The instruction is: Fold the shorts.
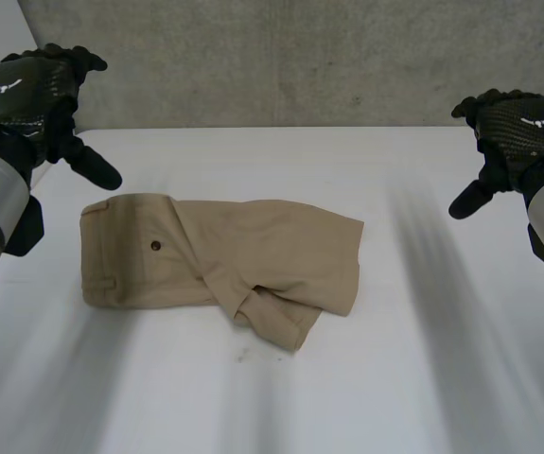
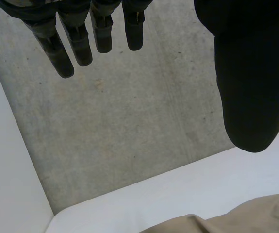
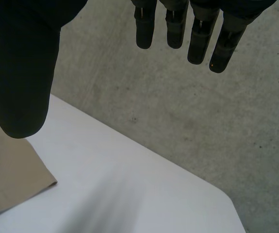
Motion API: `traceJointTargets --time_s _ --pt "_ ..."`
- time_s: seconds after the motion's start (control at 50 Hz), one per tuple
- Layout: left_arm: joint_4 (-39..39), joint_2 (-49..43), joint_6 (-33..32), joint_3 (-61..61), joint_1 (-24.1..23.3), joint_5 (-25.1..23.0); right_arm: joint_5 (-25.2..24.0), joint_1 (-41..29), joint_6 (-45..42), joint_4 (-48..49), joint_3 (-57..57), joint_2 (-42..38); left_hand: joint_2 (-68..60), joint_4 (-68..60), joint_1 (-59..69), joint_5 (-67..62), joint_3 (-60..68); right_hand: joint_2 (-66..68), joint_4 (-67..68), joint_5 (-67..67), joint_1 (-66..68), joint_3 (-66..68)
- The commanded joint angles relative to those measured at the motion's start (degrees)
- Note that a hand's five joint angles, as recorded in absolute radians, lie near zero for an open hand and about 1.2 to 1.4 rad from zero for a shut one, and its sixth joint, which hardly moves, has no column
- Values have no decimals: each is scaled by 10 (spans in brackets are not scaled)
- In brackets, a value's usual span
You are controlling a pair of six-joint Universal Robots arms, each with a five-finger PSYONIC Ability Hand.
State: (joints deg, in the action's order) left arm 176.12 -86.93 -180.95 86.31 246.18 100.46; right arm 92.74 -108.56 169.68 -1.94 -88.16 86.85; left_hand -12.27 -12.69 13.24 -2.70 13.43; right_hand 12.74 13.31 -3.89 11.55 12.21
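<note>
Beige cloth shorts (image 1: 219, 260) lie flat near the middle of the white counter (image 1: 423, 378); they look already folded once, waistband (image 1: 98, 255) toward the left arm, leg hems (image 1: 350, 265) toward the right; one hem corner at the near side is rumpled. Left robot hand (image 1: 27, 90) hovers just beyond the waistband, fingers straight, thumb apart, holding nothing; right robot hand (image 1: 519, 123) likewise wide and empty, well apart from the cloth. We judge the fabric light, soft and limp, not slippery; it will sag unless pinched at two points; we would take the hem edge at its corners and carry it over to the waistband.
</note>
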Motion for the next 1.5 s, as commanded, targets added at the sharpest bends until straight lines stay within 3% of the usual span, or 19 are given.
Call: traceJointTargets --time_s 0.02,0.48,0.56,0.66,0.76,0.92,1.1,1.5 --pt "-25 4 0 10 3 -18 -1 -6 7 -1 9 3 16 20 -25 20 -27 -27 -33 39 -15 -22" --pt "-16 -3 -5 34 5 -34 22 -8 -5 3 4 3 -5 0 -5 0 -7 -27 -33 39 -15 -22" --pt "-15 -25 -19 44 7 -47 8 -12 -15 -5 4 -4 -5 0 -5 0 -7 -27 -33 39 -15 -22" --pt "-15 -85 -62 59 10 -47 -51 -51 -70 -19 -13 -31 -3 1 -7 1 -9 -27 -33 39 -15 -22" --pt "-2 -147 -116 90 46 -47 -93 -91 -109 -21 -25 -60 -62 -57 52 -57 50 -27 -33 39 -15 -22" --pt "56 -199 -130 113 92 -51 -84 -102 -113 -19 -31 -106 -230 -226 220 -226 218 -27 -33 39 -15 -22" --pt "74 -245 -142 108 120 -85 -80 -103 -113 -18 -36 -113 -186 -182 177 -182 175 -27 -33 39 -15 -22" --pt "131 -315 -230 90 140 -85 -79 -103 -116 -4 -44 -128 -159 -155 150 -155 148 -27 -33 39 -15 -22"
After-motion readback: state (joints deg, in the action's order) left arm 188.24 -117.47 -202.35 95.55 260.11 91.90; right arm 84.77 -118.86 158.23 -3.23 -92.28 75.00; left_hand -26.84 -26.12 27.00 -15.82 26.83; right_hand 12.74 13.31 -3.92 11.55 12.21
